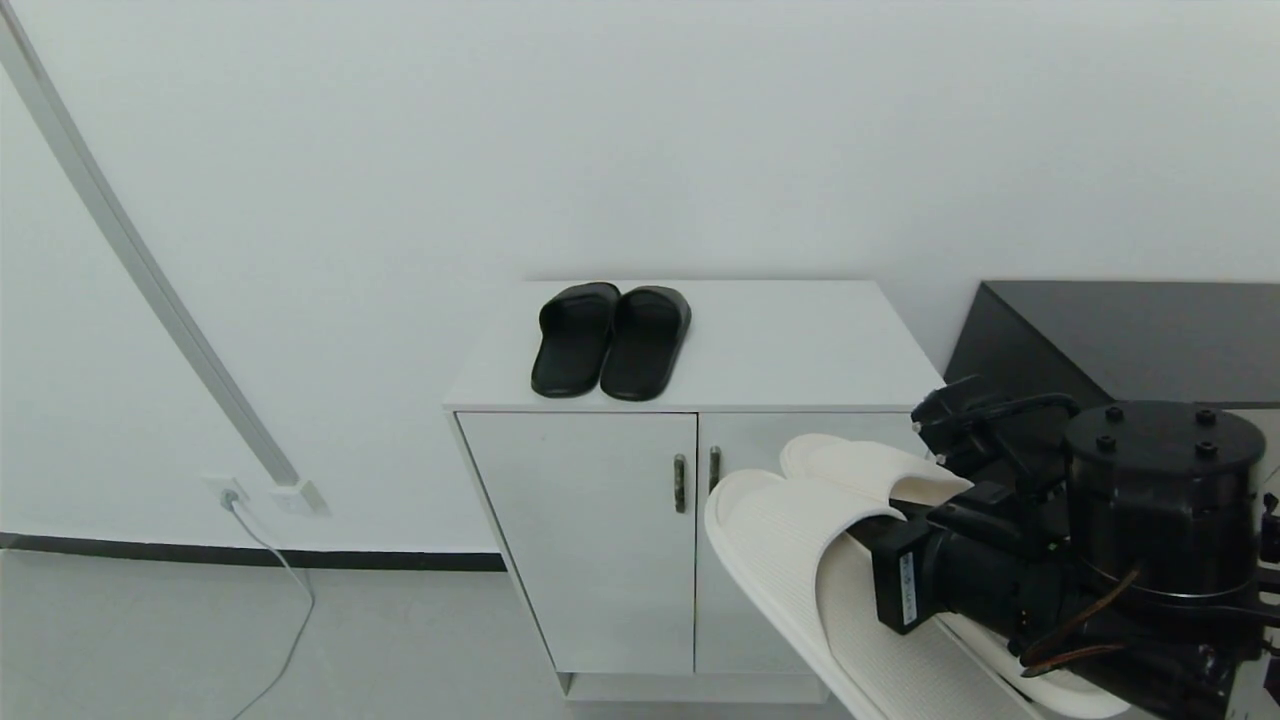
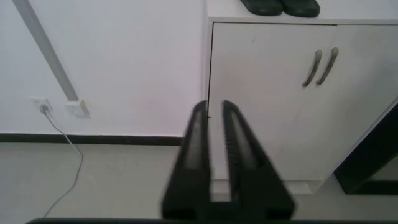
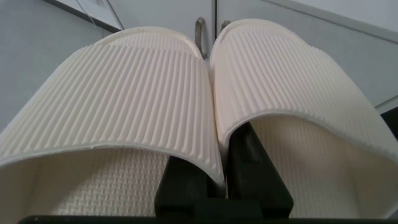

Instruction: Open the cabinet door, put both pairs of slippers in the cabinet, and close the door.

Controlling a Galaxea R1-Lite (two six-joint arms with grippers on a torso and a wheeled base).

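Note:
A white two-door cabinet (image 1: 790, 340) stands against the wall with both doors shut; its two handles (image 1: 680, 483) meet at the centre. On its top lies a pair of black slippers (image 1: 610, 340), side by side. My right gripper (image 1: 872, 535) is shut on a pair of white ribbed slippers (image 1: 790, 530), held in front of the right door; the right wrist view shows its fingers (image 3: 249, 162) inside the white slippers (image 3: 143, 93), pinching the two adjoining straps. My left gripper (image 2: 214, 109) is slightly open with nothing in it, low and left of the cabinet (image 2: 267, 93).
A black counter (image 1: 1150, 340) adjoins the cabinet's right side. On the wall to the left are a slanted grey duct (image 1: 130, 250) and a socket (image 1: 228, 495) with a cable trailing onto the grey floor (image 1: 150, 640).

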